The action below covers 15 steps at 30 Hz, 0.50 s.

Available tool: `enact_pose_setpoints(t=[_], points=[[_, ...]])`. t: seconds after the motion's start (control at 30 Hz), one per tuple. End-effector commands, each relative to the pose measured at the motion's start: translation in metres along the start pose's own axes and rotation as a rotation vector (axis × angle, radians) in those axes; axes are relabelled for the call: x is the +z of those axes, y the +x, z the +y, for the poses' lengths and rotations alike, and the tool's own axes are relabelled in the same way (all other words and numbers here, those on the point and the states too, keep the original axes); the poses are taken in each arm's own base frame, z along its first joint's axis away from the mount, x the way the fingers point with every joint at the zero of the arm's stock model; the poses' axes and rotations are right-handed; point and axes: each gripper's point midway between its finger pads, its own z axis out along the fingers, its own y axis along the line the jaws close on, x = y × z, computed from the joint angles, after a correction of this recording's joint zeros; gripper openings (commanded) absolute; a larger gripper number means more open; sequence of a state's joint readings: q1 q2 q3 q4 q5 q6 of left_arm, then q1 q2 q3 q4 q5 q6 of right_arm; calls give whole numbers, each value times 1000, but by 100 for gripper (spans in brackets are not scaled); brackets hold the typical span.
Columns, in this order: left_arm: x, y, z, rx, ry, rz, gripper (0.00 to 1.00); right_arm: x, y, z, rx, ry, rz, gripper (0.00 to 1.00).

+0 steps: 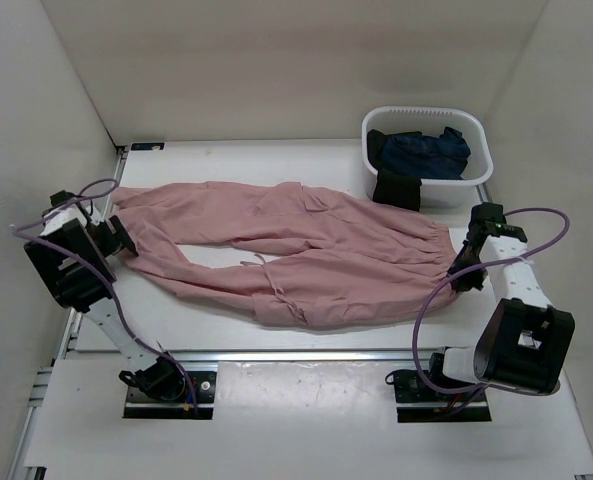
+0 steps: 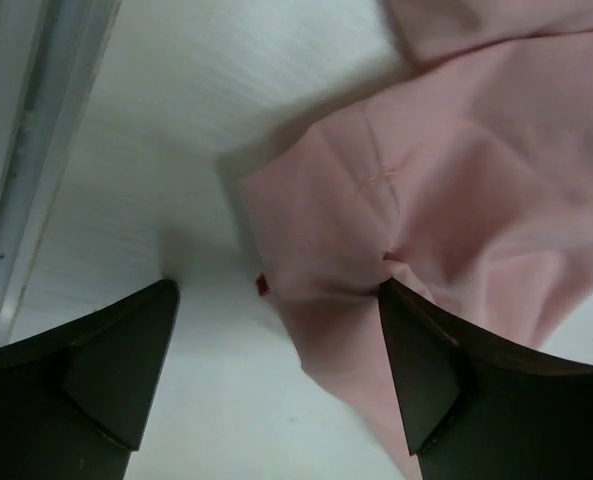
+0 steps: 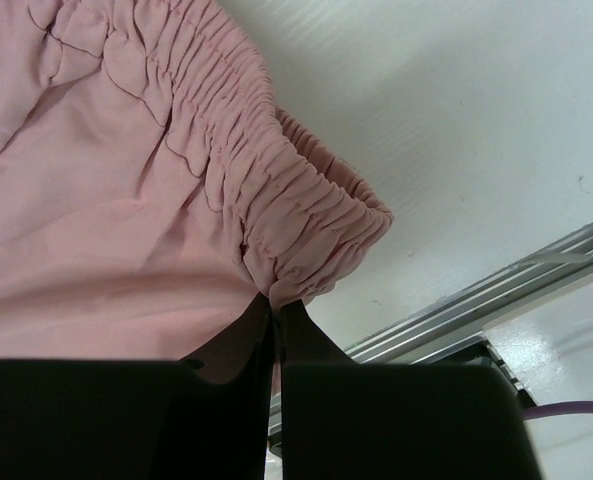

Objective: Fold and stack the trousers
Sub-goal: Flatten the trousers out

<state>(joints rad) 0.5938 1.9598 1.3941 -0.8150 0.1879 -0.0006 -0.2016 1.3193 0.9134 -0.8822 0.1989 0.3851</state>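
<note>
**Trousers spread across the desk, one tool on each end**

At the left edge of the desk (image 1: 276, 160), the left tool (image 2: 276, 300) sits low over the end of the nearer leg. Its fingers (image 2: 126, 370) stand wide apart, with a corner of pink cloth lying between them. The cloth touches the finger on the right of the wrist view and stays clear of the other.

The trousers (image 1: 306, 250) lie flat across the middle of the desk. Both legs run toward the left edge, with a strip of bare desk between them. The gathered waistband points to the right edge, and a thin drawstring trails near the crotch.

At the right edge, the right tool (image 3: 276, 312) has its fingers pressed together on the near corner of the waistband. In the far right corner stands a white basket (image 1: 476, 130) holding dark clothes (image 1: 426, 150), one piece hanging over its near rim.
</note>
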Motion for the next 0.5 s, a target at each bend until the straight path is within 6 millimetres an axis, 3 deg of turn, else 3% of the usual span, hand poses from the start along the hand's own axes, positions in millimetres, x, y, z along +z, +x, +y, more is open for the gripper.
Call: enact_pose_setpoints(t=[0.0,0.07,0.17,0.2,0.23,0.33,0.47], points=[[-5,-34,2,23,-27,-91,93,-11,-13,3,-10,-23,-42,0],[0,-36,-8,34,8,-86,87,-11,-11,2,-10,-24,-44,0],[-4,-44,-19,60,24,-121,53,-13,-9,3,-9,-36,-50,0],[-4,-39,-19,59,24,-114,25,-15,-10,3,-7,-40,-59,0],[-6,-36,-16,58,9,-113,14,-15,-10,3,-7,-40,-59,0],[-15,-26,-2,54,-78,-123,14,-17,-10,3,-5,-46,-76,0],[-55,-17,23,24,-204,-192,14,-26,-8,-9,-5,6,-79,0]])
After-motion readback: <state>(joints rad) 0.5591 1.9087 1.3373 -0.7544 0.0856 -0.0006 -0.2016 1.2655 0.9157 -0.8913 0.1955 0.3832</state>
